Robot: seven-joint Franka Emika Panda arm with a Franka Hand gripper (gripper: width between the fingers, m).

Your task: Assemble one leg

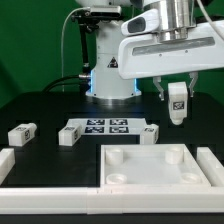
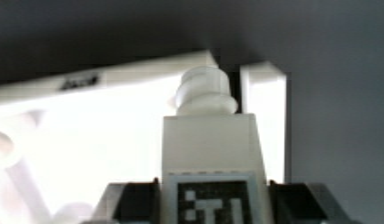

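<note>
My gripper [image 1: 177, 92] is shut on a leg [image 1: 178, 104], a small white peg with a black-and-white tag, and holds it upright in the air at the exterior view's right, above and behind the large white square piece [image 1: 155, 166]. In the wrist view the leg [image 2: 214, 140] runs out from between the dark fingers [image 2: 132, 200], its rounded screw end [image 2: 203, 90] pointing toward the white square piece [image 2: 82, 120] below. Three more legs lie on the table: one at the exterior view's left [image 1: 21, 132], one beside the marker board [image 1: 69, 135], one near the middle [image 1: 150, 133].
The marker board [image 1: 105, 126] lies flat at the table's middle. A white L-shaped fence [image 1: 50, 176] runs along the front and the left. The robot's base [image 1: 112, 75] stands behind. A white block [image 1: 207, 160] sits at the right edge.
</note>
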